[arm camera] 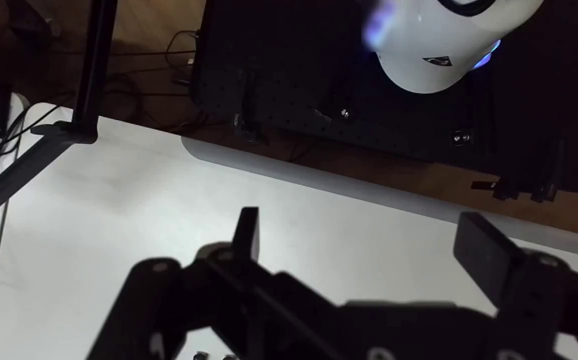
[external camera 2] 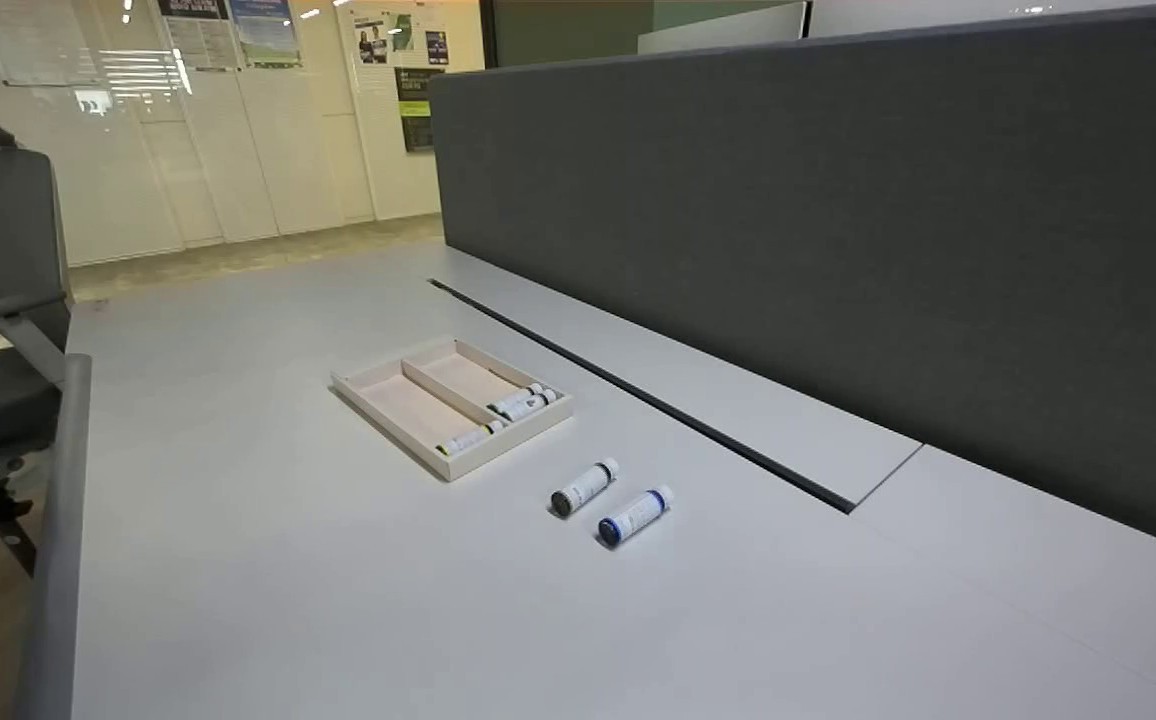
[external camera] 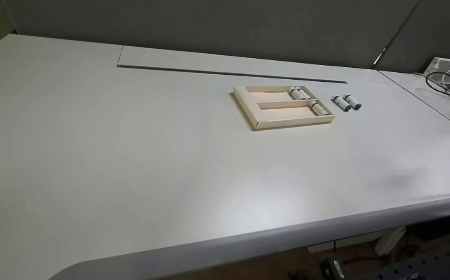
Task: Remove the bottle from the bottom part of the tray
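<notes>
We cannot read the small print on the labels. In the tray, the bottle lies alone in one compartment; two vials share the other. Our gripper stands with fingers wide apart.

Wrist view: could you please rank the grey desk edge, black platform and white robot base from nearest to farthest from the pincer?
1. Grey desk edge, just beyond the pincer.
2. Black platform, beginning past the floor strip.
3. White robot base, upper right.
</notes>
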Controlling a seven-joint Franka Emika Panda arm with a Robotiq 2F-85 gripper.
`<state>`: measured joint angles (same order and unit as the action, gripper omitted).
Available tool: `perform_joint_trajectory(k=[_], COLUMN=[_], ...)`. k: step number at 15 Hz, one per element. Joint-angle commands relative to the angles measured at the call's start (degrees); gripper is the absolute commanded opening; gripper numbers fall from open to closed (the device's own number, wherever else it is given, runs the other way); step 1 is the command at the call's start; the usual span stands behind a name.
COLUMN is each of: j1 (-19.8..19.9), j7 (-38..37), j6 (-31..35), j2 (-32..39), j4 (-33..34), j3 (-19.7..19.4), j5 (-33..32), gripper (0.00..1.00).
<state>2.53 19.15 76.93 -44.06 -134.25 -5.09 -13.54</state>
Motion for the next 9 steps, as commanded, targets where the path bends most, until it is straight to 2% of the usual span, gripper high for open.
perform_joint_trajectory(k=[1,5,9], j1=[-0.7,0.6,-0.3], j7=[-4.7,-5.7,0.3], j6=[9.9,31.1,40.3], j2=[0.8,8.6,23.3], j4=[-1.0,-1.1,6.9], j3=[-2.1,-6.6,-11.6], j5=[-1.0,0.4,6.7], gripper=[1.0,1.0,1.0])
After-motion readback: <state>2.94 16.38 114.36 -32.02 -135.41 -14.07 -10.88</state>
